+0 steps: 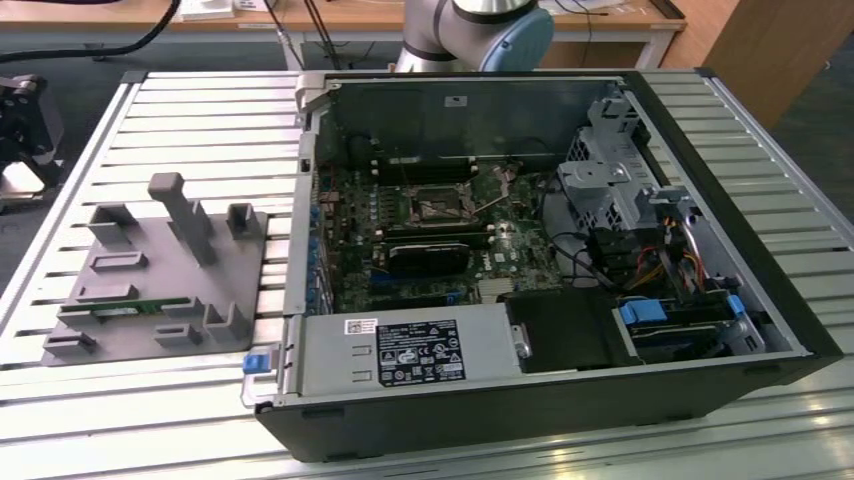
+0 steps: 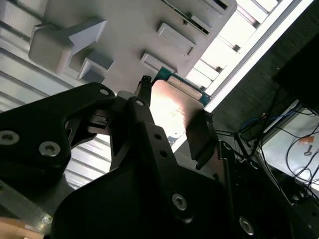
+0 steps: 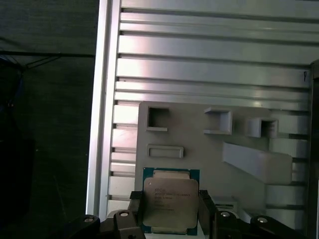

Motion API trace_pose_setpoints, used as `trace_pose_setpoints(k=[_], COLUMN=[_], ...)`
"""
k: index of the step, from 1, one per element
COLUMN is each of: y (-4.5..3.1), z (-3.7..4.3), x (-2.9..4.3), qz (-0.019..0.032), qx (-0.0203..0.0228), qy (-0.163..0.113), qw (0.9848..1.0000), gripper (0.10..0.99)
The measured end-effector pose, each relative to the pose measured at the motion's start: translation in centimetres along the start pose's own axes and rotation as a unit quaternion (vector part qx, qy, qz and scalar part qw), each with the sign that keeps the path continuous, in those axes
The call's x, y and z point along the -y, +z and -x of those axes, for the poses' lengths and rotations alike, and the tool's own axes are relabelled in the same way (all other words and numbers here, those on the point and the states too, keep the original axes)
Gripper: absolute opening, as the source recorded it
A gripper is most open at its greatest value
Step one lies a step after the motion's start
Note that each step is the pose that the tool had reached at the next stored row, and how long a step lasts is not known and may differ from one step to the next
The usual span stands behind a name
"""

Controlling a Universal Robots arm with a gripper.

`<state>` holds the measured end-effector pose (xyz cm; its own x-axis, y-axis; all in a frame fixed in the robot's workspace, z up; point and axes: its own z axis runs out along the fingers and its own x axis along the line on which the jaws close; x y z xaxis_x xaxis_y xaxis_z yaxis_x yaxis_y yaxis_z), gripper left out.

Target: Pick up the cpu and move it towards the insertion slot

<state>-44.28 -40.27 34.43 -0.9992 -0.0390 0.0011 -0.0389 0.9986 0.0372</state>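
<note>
Small square cpu (image 3: 170, 198), silvery metal lid and green rim, is pinched between the two black fingers of my gripper (image 3: 170, 208), over the grey moulded fixture plate (image 3: 199, 157). I judge pickup done. The dark square insertion slot (image 1: 438, 208), well apart from that plate, remains unreached.

"Where's the cpu (image 3: 169, 199)?"

"In the tool (image 3: 170, 213), pinched by two opposite edges. It's a flat square chip, silvery lid facing up, green rim showing, above the grey holder plate (image 3: 199, 144). It doesn't touch the plate."

"And the insertion slot (image 1: 438, 208)?"

"Inside the open computer case (image 1: 747, 200), a dark square socket in a silvery bracket."
</note>
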Motion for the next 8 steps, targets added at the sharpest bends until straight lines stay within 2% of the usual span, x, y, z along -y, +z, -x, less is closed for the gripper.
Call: trace_pose_setpoints(k=[8], y=[-2.39], z=[0.00], x=[-0.09], qz=[0.0000], qx=[0.0000], qy=[0.000], qw=[1.0000], gripper=[0.533])
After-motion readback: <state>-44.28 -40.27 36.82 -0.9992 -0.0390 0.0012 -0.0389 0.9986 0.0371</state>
